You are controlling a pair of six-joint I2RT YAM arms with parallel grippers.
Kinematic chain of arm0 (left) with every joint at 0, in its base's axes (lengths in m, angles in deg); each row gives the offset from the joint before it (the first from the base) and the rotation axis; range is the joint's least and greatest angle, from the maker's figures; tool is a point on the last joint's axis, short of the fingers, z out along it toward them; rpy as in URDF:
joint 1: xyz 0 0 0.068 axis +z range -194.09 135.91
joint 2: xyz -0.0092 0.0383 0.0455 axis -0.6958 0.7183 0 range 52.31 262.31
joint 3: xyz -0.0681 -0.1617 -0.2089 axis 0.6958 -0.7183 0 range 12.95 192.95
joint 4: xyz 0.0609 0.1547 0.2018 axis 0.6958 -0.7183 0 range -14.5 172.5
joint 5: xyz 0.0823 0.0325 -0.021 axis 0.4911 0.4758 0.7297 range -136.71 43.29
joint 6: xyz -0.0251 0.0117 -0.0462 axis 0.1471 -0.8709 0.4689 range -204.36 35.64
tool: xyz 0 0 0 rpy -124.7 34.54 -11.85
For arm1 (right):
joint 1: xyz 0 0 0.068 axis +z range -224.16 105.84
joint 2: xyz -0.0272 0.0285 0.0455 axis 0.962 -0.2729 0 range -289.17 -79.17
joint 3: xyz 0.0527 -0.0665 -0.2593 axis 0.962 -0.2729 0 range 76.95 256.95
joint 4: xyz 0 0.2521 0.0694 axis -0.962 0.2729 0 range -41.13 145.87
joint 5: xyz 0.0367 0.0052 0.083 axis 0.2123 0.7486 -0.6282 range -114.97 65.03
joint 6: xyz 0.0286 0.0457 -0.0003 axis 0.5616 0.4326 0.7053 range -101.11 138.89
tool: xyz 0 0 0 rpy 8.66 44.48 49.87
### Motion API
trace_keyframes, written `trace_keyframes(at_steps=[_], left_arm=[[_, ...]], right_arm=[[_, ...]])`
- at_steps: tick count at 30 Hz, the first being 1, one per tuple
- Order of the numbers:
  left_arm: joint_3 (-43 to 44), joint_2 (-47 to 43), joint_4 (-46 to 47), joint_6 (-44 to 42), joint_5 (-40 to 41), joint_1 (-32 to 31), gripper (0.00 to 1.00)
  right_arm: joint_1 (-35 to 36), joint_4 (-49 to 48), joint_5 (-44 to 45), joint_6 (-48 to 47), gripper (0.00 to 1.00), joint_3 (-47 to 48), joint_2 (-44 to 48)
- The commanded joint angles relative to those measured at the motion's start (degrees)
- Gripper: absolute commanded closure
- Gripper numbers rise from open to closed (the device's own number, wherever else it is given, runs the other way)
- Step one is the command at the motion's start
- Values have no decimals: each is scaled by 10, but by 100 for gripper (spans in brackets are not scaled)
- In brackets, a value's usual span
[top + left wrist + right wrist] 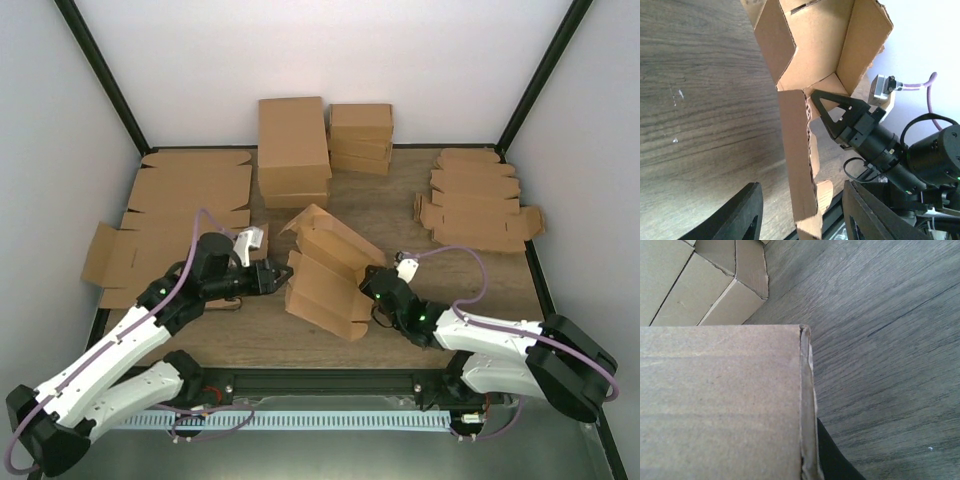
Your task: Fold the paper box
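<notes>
Half the folding is judged done: small brown die-cut cardboard box (325, 280) stands mid wooden table (250, 335), walls raised, flaps loose. One flap is straddled by the spread left gripper (802, 192); the right gripper (372, 285) is almost closed. Tucking is left.

The paper box (325, 280) is plain brown cardboard, matt and a bit rough, with bumpy cut edges. The table (890, 315) is dull wood with dark lines. The left gripper (802, 200) has black fingers (747, 212), maybe matt plastic.
</notes>
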State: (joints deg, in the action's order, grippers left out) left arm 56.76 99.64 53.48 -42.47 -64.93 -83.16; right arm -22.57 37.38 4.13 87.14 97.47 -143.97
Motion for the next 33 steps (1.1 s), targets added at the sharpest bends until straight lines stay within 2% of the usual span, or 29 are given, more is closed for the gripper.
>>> trace_keyframes(at_steps=[1, 4, 7, 8, 9, 11, 14, 15, 22, 27, 30, 33], left_arm=[[7, 14, 46, -7, 0, -5, 57], [1, 30, 61, -6, -5, -7, 66], [0, 42, 66, -15, 0, -8, 95], [2, 43, 62, -16, 9, -9, 96], [6, 44, 55, -23, 23, -9, 96], [20, 46, 35, -43, 38, -9, 96], [55, 64, -7, -68, 48, -9, 96], [68, 71, -30, -78, 53, -9, 96], [154, 114, -130, -127, 77, -9, 96], [184, 152, -175, -148, 51, -10, 96], [179, 159, -182, -154, 46, -10, 96], [172, 162, -183, -156, 47, -10, 96]], right_arm=[[9, 9, 36, 3, 99, 20, 8], [12, 8, 37, 10, 99, 21, 5], [16, 15, 36, 26, 99, 26, -3], [17, 19, 34, 33, 99, 28, -8], [18, 25, 31, 41, 97, 30, -13], [18, 28, 17, 53, 86, 31, -24], [19, 20, -4, 62, 59, 26, -40], [21, 14, -12, 64, 53, 22, -44], [32, -74, -148, -17, 22, 6, -46], [48, -94, -232, -71, 12, -6, -16], [46, -93, -278, -109, 13, -20, 17], [46, -41, -315, -143, 13, -13, 58]])
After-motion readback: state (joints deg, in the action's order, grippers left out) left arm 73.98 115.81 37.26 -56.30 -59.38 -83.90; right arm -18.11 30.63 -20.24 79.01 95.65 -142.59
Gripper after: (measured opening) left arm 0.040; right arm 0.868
